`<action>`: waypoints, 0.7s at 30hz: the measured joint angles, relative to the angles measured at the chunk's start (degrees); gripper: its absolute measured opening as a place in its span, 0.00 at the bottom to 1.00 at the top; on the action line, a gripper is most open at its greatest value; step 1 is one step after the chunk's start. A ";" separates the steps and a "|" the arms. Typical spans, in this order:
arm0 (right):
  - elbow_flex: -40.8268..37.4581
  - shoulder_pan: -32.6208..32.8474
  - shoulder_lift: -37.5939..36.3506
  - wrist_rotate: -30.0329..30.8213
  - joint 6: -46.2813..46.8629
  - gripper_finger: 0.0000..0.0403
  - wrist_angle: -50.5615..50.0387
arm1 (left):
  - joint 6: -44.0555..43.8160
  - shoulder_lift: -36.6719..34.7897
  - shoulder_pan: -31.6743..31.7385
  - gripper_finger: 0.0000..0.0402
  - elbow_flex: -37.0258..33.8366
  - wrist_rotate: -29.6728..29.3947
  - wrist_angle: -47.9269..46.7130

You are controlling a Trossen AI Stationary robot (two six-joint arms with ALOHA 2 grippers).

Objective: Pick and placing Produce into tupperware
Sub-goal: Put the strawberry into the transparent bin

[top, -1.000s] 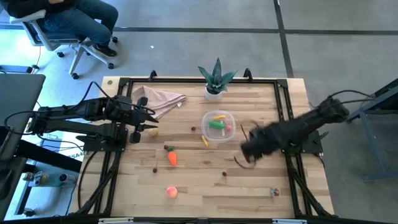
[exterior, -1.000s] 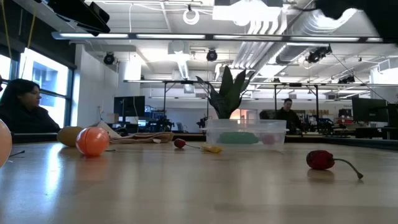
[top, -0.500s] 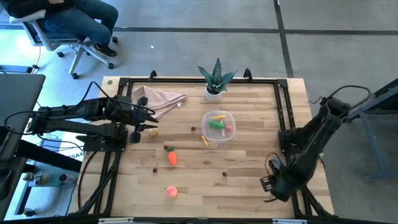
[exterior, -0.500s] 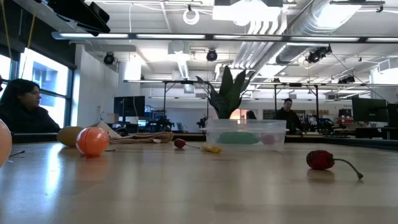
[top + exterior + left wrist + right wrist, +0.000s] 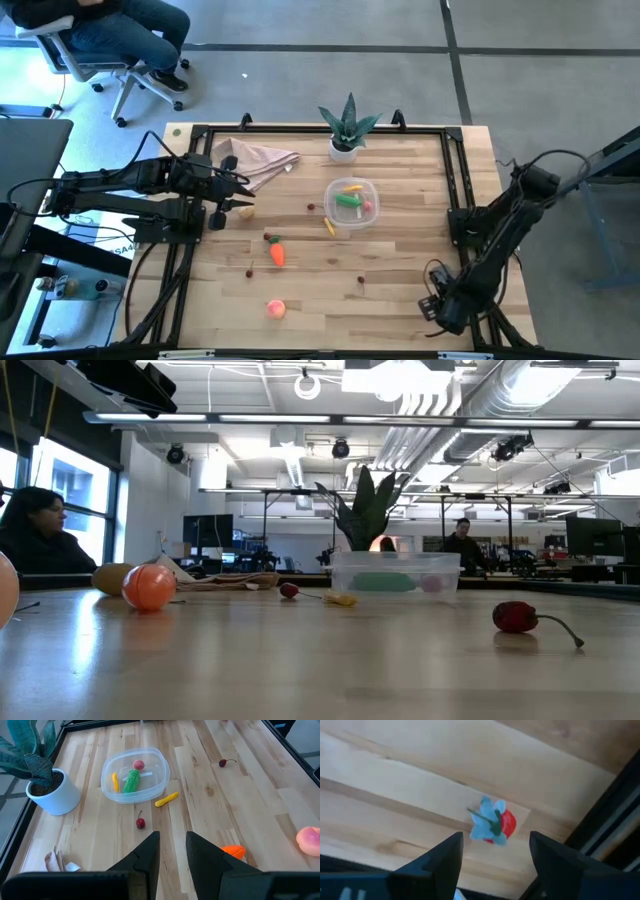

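Observation:
The clear tupperware (image 5: pixel 351 203) (image 5: pixel 134 775) rests on the table's middle and holds a green pod, a yellow strip and a red piece. Loose produce lies around it: an orange carrot (image 5: pixel 277 253), a peach (image 5: pixel 275 309), a yellow strip (image 5: pixel 329 226) and a cherry (image 5: pixel 140 823). My right gripper (image 5: pixel 443 305) (image 5: pixel 496 851) hangs open at the near right corner, pointing down. Its fingers stand either side of a small red piece with pale leaves (image 5: pixel 492 826) and above it. My left gripper (image 5: pixel 240 195) (image 5: pixel 172 850) waits at the left edge, slightly open and holding nothing.
A potted spiky plant (image 5: pixel 346 128) stands at the far edge and a beige cloth (image 5: pixel 255 158) lies at the far left. Tiny dark pieces (image 5: pixel 360 281) dot the wood. A black rail (image 5: pixel 605 815) runs beside the red piece. A person sits beyond the far left corner.
My right gripper has swung from beside the tupperware toward the table's near right corner and come down over the small red piece. Over the last half second it has moved only a little. No produce has moved.

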 joint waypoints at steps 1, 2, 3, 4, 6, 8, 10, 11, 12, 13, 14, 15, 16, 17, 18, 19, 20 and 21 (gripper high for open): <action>0.00 -0.02 0.25 0.00 -0.31 0.56 0.02 | 0.01 -0.02 -0.01 0.21 0.00 -0.02 0.00; 0.00 -0.02 0.45 -0.03 -0.60 0.56 0.04 | -0.01 -0.02 -0.02 0.21 0.00 -0.02 0.00; 0.00 -0.02 0.72 0.04 -0.95 0.57 0.06 | -0.01 0.00 -0.01 0.21 0.00 -0.01 0.00; 0.02 -0.04 1.04 0.08 -1.31 0.57 0.06 | 0.00 0.00 -0.01 0.21 0.00 -0.02 0.00; 0.00 -0.09 1.80 0.89 -1.43 0.57 0.89 | -0.02 0.00 -0.02 0.21 0.00 0.00 0.00; 0.00 0.06 2.80 0.42 -1.19 0.57 2.97 | 0.00 0.00 -0.01 0.21 0.00 0.00 -0.01; 0.04 0.07 3.59 -0.27 -2.15 0.57 3.82 | 0.00 -0.01 -0.02 0.21 0.00 -0.02 0.00; 0.02 0.02 4.26 -0.69 -2.28 0.57 3.78 | 0.00 0.00 -0.01 0.21 0.00 -0.02 0.00; 0.02 0.02 4.75 -1.06 -2.67 0.57 4.05 | 0.00 -0.01 -0.01 0.21 0.00 -0.01 0.00; 0.02 0.02 5.05 -1.50 -3.11 0.57 4.29 | 0.00 -0.02 -0.01 0.21 0.01 -0.02 -0.01; 0.04 0.00 5.38 -1.95 -3.47 0.57 4.37 | 0.01 -0.02 0.00 0.21 0.00 -0.02 0.00; 0.04 0.02 5.84 -2.24 -3.55 0.57 4.46 | -0.02 0.00 -0.02 0.21 0.00 0.00 0.00; 0.04 0.10 6.29 -2.24 -3.57 0.57 4.43 | -0.01 -0.01 -0.01 0.21 0.00 -0.02 0.00; 0.04 0.11 6.61 -2.23 -3.73 0.57 4.30 | 0.01 0.00 -0.02 0.21 0.00 -0.01 -0.01; 0.04 0.11 6.82 -2.25 -3.73 0.57 4.28 | 0.01 0.00 -0.01 0.21 0.00 -0.02 0.00; 0.04 0.13 7.09 -2.29 -3.68 0.57 4.30 | 0.00 -0.01 -0.02 0.21 0.00 -0.01 0.00; 0.04 0.11 7.37 -2.34 -3.70 0.57 4.30 | 0.00 0.00 -0.01 0.21 0.00 -0.01 0.00; 0.04 0.11 7.59 -2.34 -3.69 0.57 4.28 | -0.01 -0.01 -0.01 0.21 0.00 -0.01 0.00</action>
